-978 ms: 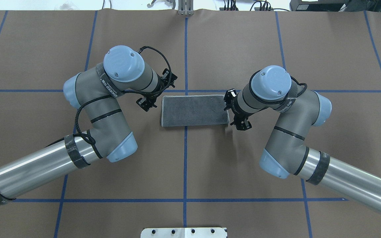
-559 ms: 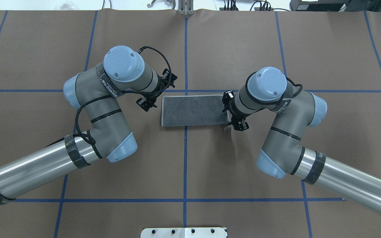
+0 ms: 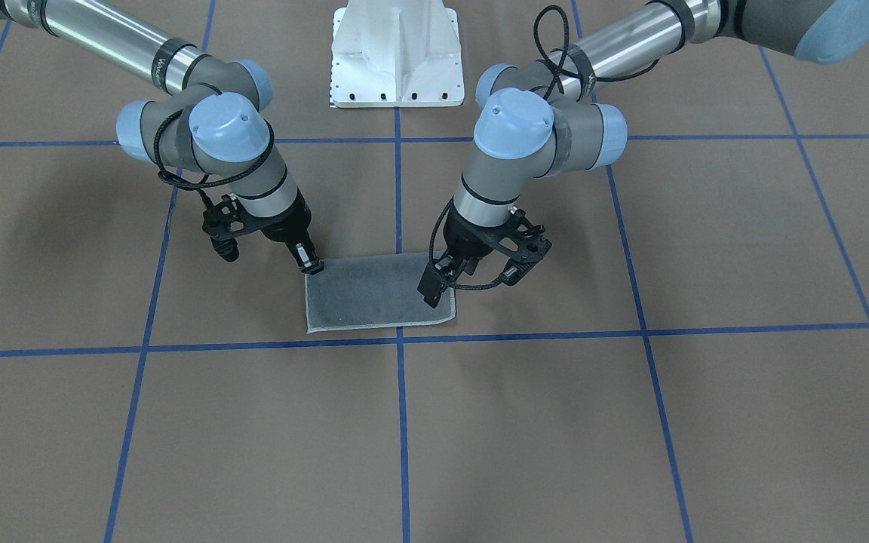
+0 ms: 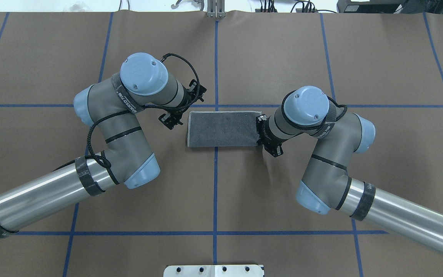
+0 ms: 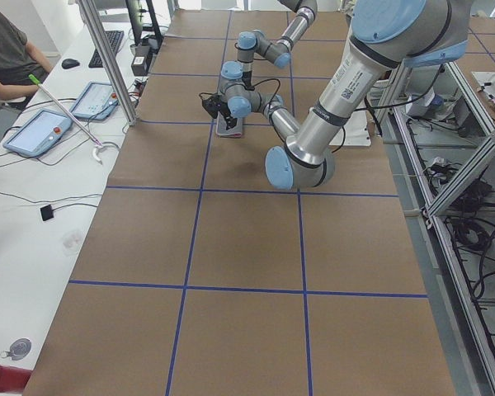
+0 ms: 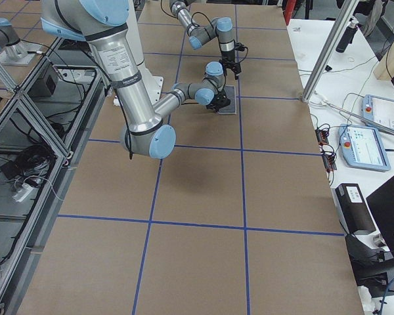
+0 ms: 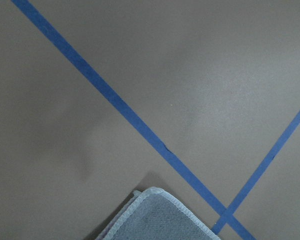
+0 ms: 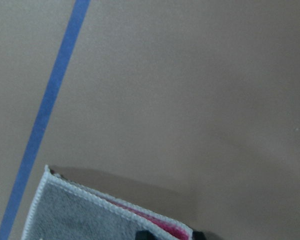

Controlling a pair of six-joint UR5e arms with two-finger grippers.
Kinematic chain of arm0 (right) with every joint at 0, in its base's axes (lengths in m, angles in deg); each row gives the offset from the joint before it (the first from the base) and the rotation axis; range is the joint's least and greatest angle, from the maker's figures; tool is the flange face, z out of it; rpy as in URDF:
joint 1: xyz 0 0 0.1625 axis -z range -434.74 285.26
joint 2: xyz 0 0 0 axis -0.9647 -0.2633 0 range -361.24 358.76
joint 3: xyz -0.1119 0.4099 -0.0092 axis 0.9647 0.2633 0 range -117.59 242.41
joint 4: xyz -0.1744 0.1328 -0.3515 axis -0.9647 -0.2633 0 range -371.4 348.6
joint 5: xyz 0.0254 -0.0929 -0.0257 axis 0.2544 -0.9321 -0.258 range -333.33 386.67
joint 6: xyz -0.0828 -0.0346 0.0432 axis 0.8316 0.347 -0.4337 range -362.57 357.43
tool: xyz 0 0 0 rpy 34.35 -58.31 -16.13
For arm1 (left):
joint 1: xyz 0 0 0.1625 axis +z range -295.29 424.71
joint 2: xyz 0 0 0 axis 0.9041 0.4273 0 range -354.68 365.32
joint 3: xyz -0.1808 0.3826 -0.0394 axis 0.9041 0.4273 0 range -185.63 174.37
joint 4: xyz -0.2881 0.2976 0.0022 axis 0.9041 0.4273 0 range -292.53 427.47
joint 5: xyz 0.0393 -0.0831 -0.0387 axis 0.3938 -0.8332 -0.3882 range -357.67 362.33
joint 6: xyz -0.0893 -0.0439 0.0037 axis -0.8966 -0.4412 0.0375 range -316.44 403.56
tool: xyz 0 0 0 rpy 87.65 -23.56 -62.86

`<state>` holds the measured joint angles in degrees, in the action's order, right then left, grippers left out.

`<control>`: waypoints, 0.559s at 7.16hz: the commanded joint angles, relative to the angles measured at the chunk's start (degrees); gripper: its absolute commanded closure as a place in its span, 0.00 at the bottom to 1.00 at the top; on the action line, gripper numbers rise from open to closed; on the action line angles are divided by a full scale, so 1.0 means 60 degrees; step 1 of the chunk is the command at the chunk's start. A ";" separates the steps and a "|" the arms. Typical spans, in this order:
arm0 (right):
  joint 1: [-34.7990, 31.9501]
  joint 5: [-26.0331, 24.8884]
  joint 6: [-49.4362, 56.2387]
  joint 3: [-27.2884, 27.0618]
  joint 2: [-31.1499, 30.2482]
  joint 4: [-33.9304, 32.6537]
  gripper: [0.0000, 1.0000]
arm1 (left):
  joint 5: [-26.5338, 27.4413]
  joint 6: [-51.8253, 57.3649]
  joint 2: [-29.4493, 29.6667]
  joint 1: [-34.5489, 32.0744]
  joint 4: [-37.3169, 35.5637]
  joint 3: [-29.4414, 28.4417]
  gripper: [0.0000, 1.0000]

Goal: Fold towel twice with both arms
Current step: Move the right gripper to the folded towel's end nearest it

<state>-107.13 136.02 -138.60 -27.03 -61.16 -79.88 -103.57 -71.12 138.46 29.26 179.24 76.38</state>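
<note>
Once-folded towel [image 3: 370,298] flat on tabletop [image 3: 631,422], grey up. Right hand [image 3: 312,259] unclear whether open or shut, left hand [image 3: 471,285] spread, one at each short end — poised, I judge, to pinch for second fold.

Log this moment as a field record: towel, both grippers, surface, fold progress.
towel: towel lies flat as a rectangle, grey face up; pink shows between its layers in the right wrist view
place: on the brown table, across one blue tape line, beside a crossing
right gripper: right gripper at the towel's right short edge; open or shut unclear
left gripper: left gripper over the towel's left end; wide open
folds: one done, second not yet
</note>
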 commanded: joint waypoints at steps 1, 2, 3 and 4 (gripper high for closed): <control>0.0024 -0.0017 -0.0020 -0.0196 0.0012 0.0002 1.00 | 0.0000 -0.0002 0.0002 -0.0010 0.0005 0.0056 0.00; 0.0067 -0.0031 0.0024 -0.0211 -0.0003 0.0001 1.00 | 0.0000 -0.0002 0.0002 -0.0025 -0.0010 0.0100 0.00; 0.0096 0.0041 0.0039 -0.0298 0.0012 0.0001 1.00 | 0.0000 -0.0002 0.0002 -0.0040 -0.0068 0.0216 0.00; 0.0198 0.0100 -0.0019 -0.0705 -0.0046 -0.0100 1.00 | -0.0015 -0.0002 -0.0013 -0.0112 -0.0083 0.0580 0.00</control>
<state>-106.50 136.22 -138.51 -29.19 -61.20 -80.00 -103.59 -71.13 138.46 28.94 178.93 77.95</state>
